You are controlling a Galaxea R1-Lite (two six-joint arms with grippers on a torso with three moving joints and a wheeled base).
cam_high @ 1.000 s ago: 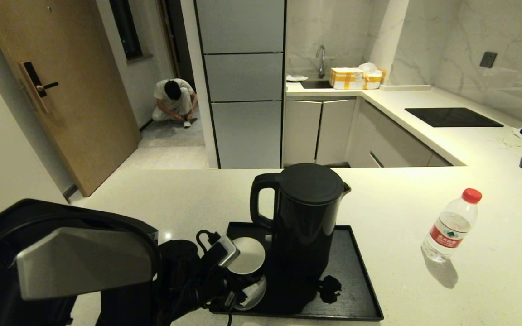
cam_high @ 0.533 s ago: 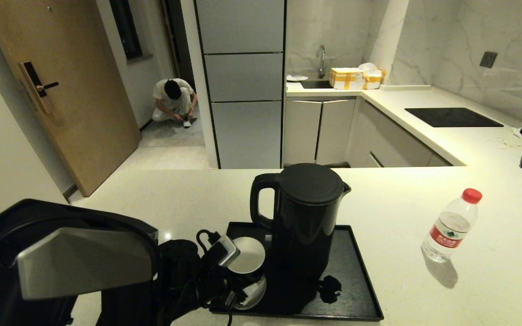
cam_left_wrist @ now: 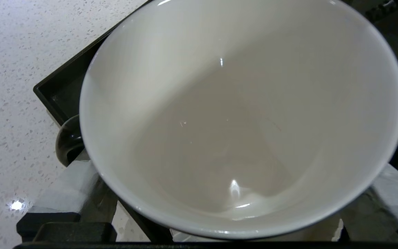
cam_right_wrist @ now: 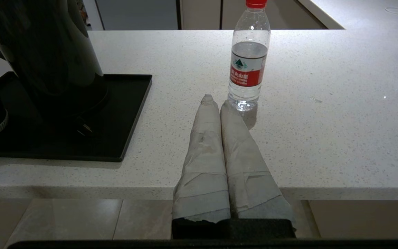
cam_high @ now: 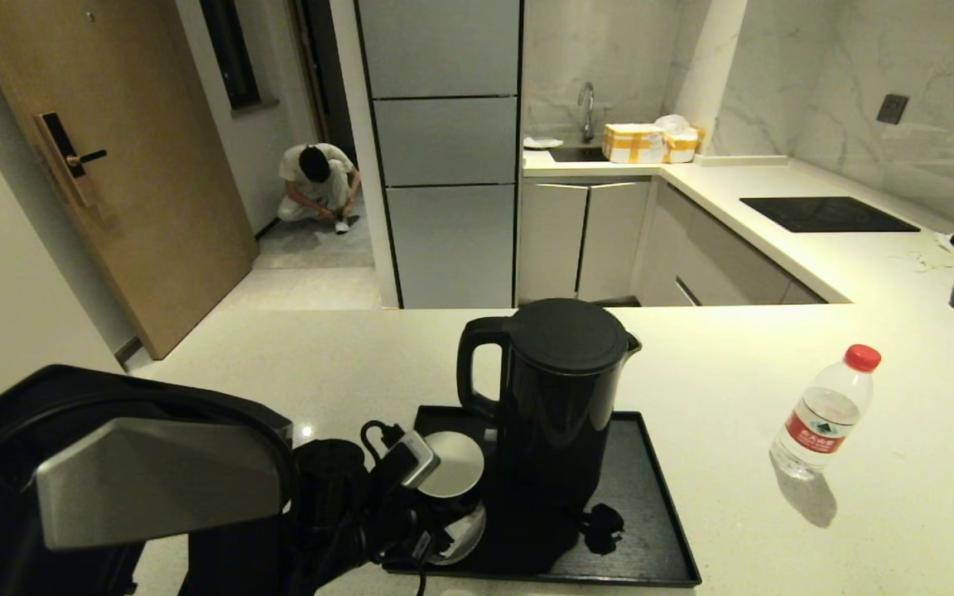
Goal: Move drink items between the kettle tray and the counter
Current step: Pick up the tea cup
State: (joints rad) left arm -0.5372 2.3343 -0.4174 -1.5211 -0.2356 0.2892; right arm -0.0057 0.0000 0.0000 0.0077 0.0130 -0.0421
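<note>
Little changed over last second: left gripper (cam_high: 436, 505) still open around cup (cam_high: 450, 468) over kettle tray (cam_high: 651, 530); lift to desk (cam_high: 775, 513) pending. Right gripper (cam_right_wrist: 215, 100) closed, empty.

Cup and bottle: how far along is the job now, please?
Seemingly done: the bottle stands on the counter, off the tray. In hand: nothing; the left gripper is open around the cup, which is on the tray beside the kettle. Left: staying still at the cup. The right gripper is shut, idle at the counter edge.
</note>
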